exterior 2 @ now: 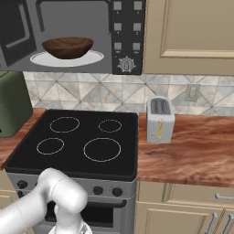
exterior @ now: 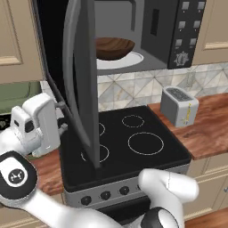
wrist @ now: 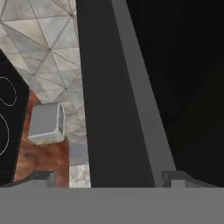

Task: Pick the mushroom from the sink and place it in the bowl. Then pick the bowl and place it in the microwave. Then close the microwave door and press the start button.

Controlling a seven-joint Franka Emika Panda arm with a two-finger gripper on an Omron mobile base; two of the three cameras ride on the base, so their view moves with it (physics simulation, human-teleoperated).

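left base view:
- microwave (exterior: 178, 31): top of frame, cavity open, dark button panel at upper right
- bowl (exterior: 114, 48): on the white turntable plate (exterior: 133, 60) inside the cavity, top centre
- mushroom: can't make it out, bowl's inside isn't visible from here
- microwave door (exterior: 82, 84): swung out, seen edge-on, running from top centre down over the stove (exterior: 133, 147)
- arm: white wrist block at middle left, just beside the door's outer face
- toaster (exterior: 179, 106): right of centre, on the wooden counter (exterior: 209, 129)

right base view:
- bowl (exterior 2: 67, 47): upper left, centred on the plate (exterior 2: 93, 59) in the microwave (exterior 2: 128, 36)
- toaster (exterior 2: 160, 119): centre right, on the counter (exterior 2: 192, 151), just beside the stove (exterior 2: 73, 141)
- green toaster oven (exterior 2: 13, 107): left edge

hand view:
- tool (wrist: 109, 178): tips spread wide at bottom of frame, nothing pinched; grey door frame (wrist: 118, 100) runs diagonally between them
- door glass: black, right half of frame
- toaster (wrist: 47, 124): left of centre, tiled backsplash (wrist: 39, 39) at upper left
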